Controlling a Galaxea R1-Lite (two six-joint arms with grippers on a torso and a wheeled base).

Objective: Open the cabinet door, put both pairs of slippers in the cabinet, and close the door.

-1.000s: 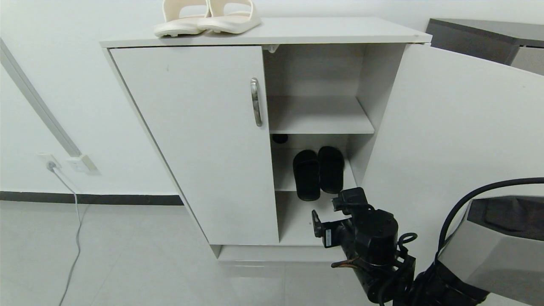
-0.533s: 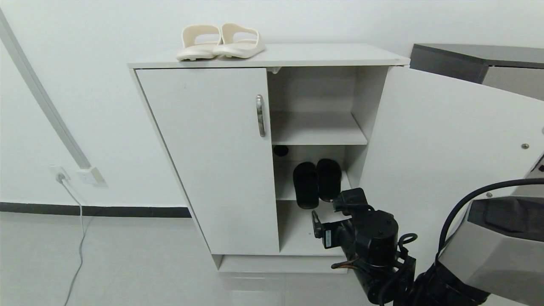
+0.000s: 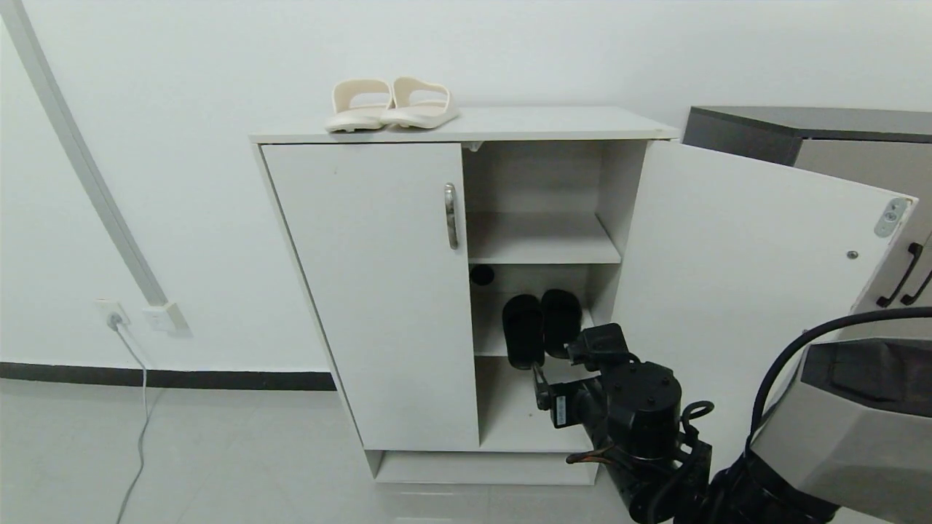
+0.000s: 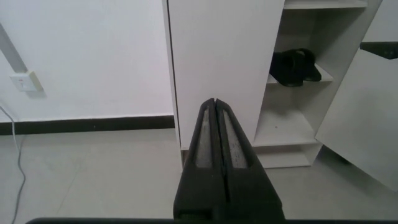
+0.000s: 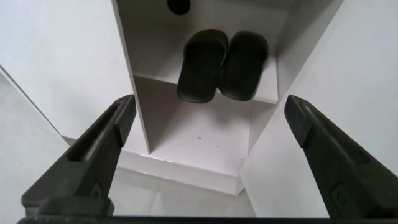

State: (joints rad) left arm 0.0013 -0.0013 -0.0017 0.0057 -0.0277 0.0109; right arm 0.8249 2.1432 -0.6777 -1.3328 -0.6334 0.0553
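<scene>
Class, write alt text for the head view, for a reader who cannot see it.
A white cabinet stands with its right door swung open and left door shut. A pair of black slippers sits in its middle compartment; cream slippers rest on top. The right gripper hangs open in front of the lower compartments.

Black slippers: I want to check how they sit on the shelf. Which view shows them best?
The right wrist view: the black slippers are close and unblocked, side by side, ends past the shelf's front edge. The head view shows the slippers smaller, from above; the left wrist view shows them far off and slanted.
</scene>
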